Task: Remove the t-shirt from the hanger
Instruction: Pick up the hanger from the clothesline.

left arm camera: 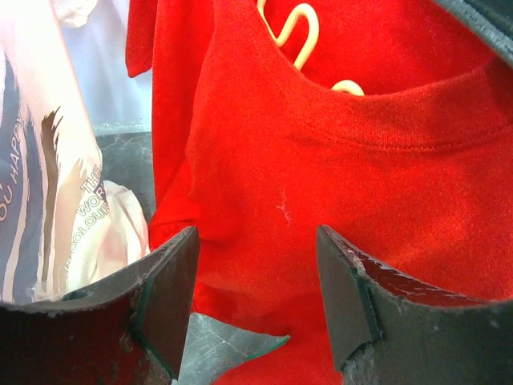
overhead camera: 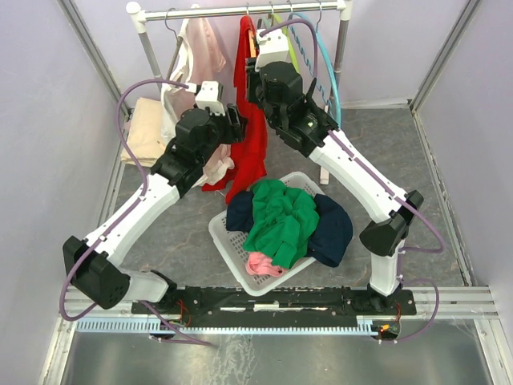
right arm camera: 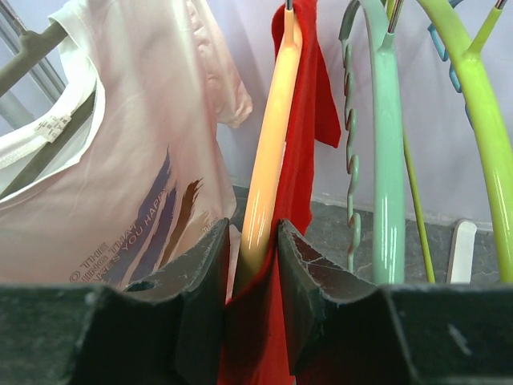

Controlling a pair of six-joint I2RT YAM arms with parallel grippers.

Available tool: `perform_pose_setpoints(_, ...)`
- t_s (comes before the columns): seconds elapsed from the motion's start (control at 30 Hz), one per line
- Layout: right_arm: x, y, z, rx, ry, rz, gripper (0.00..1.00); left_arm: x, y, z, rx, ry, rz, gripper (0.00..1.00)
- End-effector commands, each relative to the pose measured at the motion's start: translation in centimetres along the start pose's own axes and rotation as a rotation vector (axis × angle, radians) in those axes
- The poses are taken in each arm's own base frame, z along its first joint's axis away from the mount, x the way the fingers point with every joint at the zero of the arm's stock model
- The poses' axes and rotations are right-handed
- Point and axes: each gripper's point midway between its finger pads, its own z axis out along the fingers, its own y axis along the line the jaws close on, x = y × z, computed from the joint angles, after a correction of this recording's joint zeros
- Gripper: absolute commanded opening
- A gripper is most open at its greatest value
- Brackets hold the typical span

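Note:
A red t-shirt (overhead camera: 252, 148) hangs from a cream-orange hanger (right arm camera: 271, 136) on the rail (overhead camera: 240, 11). My right gripper (overhead camera: 258, 72) is shut on the hanger's arm, with red cloth pinched beside it; in the right wrist view the gripper (right arm camera: 255, 241) clamps the hanger at its outer end. My left gripper (overhead camera: 237, 127) is open and faces the shirt's side. In the left wrist view the open gripper (left arm camera: 256, 265) has red cloth (left arm camera: 337, 176) between and beyond the fingers, and the hanger's cream loops (left arm camera: 292, 32) show above the collar.
A pale pink printed shirt (overhead camera: 192, 64) hangs left of the red one. Empty mint (right arm camera: 385, 160) and lime (right arm camera: 473, 120) hangers hang to the right. A white basket (overhead camera: 228, 241) below holds green (overhead camera: 280, 220), navy and pink clothes. Purple walls enclose the cell.

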Motion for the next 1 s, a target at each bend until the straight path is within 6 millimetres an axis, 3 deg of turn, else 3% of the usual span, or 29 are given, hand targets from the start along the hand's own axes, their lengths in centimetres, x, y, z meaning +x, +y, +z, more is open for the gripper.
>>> perform_pose_setpoints(0.0,-2.5,-0.9,0.0,0.027,-0.061,0.027,0.38,-3.6,-0.1,-1.6,-0.002,-0.111,-0.058,0.66)
perform_pose_setpoints(0.33,-1.9,-1.7,1.1,0.001,-0.05,0.07,0.31,-5.5,0.6,-3.7,-0.027,-0.176,-0.066,0.66)
perform_pose_setpoints(0.53,-2.2,-2.0,0.9,0.005,-0.066,0.067,0.17,-5.9,0.8,-4.2,-0.034,-0.192,-0.066,0.66)
perform_pose_setpoints(0.73,-4.1,-2.3,0.5,0.004,-0.117,0.068,0.06,-6.6,0.7,-4.4,-0.032,-0.208,-0.067,0.66)
perform_pose_setpoints(0.97,-7.1,-2.2,-0.7,-0.034,-0.192,0.069,0.02,-7.3,0.7,-4.7,-0.037,-0.224,-0.065,0.66)
